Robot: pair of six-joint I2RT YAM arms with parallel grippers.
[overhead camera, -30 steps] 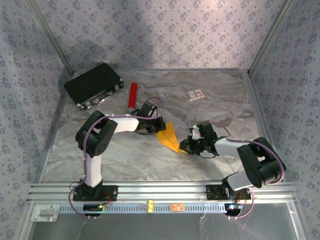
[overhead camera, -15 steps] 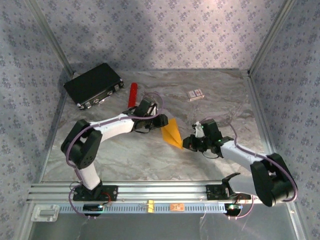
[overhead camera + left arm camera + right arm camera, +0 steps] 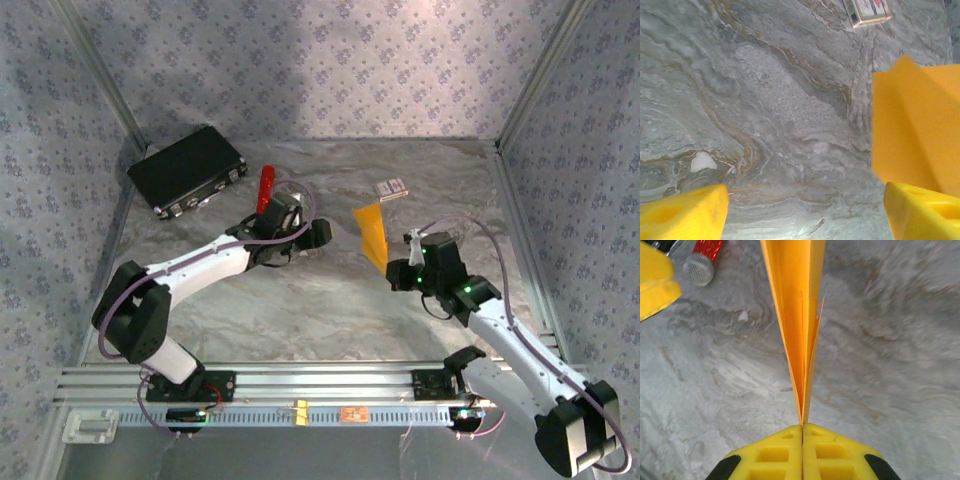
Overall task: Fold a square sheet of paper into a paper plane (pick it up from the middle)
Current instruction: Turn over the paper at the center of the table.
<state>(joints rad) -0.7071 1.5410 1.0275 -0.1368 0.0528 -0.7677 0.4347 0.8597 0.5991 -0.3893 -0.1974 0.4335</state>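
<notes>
Slippage looks likeliest; right gripper is closed tight on just the near edge of the paper plane, held above the table; left gripper gapes wide, empty, beside it, so nothing else steadies the folds

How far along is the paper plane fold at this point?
Done: the paper plane is already a narrow creased dart. In hand: the right gripper is shut on one end; the left gripper is open, apart from it. Left: probably only setting it down.
</notes>
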